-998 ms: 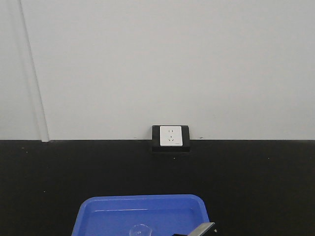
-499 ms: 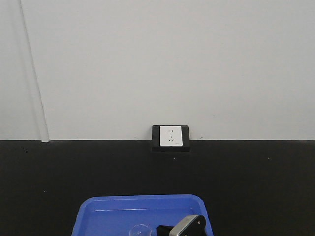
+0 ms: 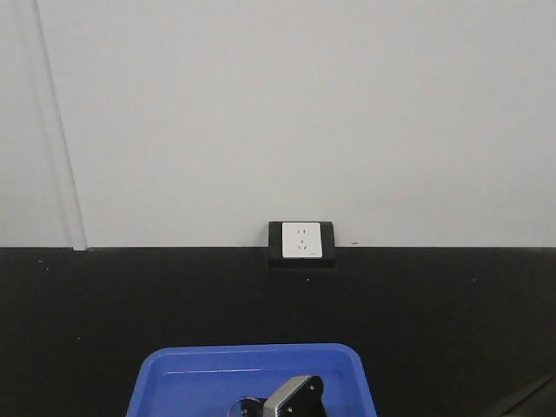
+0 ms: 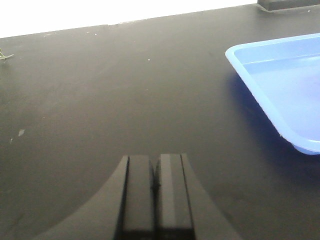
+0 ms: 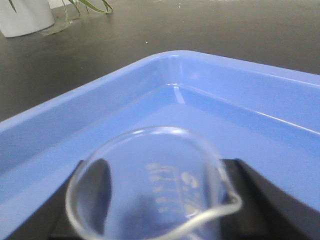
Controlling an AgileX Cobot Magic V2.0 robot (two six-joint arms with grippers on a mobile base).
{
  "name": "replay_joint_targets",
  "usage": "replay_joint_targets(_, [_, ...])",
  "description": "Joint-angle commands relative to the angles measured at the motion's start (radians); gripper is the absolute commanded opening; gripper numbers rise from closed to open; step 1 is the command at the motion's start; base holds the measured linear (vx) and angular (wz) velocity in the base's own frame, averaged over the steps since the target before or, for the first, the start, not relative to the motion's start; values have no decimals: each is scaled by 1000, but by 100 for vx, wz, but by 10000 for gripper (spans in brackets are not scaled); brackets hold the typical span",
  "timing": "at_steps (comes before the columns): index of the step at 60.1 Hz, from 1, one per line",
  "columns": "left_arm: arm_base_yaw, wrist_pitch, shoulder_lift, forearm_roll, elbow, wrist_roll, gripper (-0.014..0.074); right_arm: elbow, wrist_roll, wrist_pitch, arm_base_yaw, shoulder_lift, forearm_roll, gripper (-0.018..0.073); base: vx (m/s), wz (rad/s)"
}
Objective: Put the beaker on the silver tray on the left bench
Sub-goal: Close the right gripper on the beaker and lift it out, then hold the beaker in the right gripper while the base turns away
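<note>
Glass beaker (image 5: 150, 185), one, inside one blue tray (image 5: 200, 90), right hand (image 5: 160, 205) flanking

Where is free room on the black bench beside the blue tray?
Free: the bench left of the blue tray, and the strip between tray and wall socket. Crowded: inside the tray, where the right pincer flanks the beaker.

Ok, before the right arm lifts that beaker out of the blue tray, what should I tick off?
1. Beaker sits between the fingers of the right pincer: ok.
2. Fingers pressed against the glass: cannot tell.
3. Beaker upright inside the blue tray: ok.
4. Silver tray in view as the target: not ok, no view shows it.
5. Left pincer shut, over the bench, apart from the blue tray: ok.
</note>
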Motion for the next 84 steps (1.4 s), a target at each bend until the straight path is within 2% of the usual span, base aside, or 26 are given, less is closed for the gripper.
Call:
replay_joint_targets(1, [-6, -76, -7, -3, 20, -2, 1, -23, 36, -58, 3, -67, 13, 249, 0, 0])
replay_joint_targets(7, [-6, -76, -7, -3, 20, -2, 1, -23, 98, -49, 0, -97, -26, -18, 0, 0])
replay_joint_targets(15, [-6, -76, -7, -3, 20, -2, 1, -23, 197, -1, 0, -189, -101, -15, 0, 0])
replay_joint_targets(22, [-6, -76, -7, -3, 20, -2, 1, -23, 292, 150, 0, -344, -187, -14, 0, -1])
replay_joint_targets(29, [-6, -76, -7, -3, 20, -2, 1, -23, 358, 423, 0, -518, -223, -14, 0, 0])
replay_joint_targets(36, [-6, -76, -7, -3, 20, -2, 1, -23, 417, 768, 0, -730, -260, -14, 0, 0])
replay_joint_targets(47, [-6, -76, -7, -3, 20, -2, 1, -22, 423, 1237, 2, -1015, -266, -12, 0, 0])
replay_joint_targets(52, [-6, -76, -7, -3, 20, -2, 1, 11, 412, 1371, 2, -1133, -265, -11, 0, 0])
replay_joint_targets(59, [-6, -76, -7, -3, 20, -2, 1, 135, 368, 1404, 2, -1291, -265, -11, 0, 0])
replay_joint_targets(69, [-6, -76, -7, -3, 20, -2, 1, 310, 367, 1404, 2, -1491, -265, -11, 0, 0])
replay_joint_targets(84, [-6, -76, -7, -3, 20, -2, 1, 426, 367, 1405, 2, -1635, -267, -11, 0, 0])
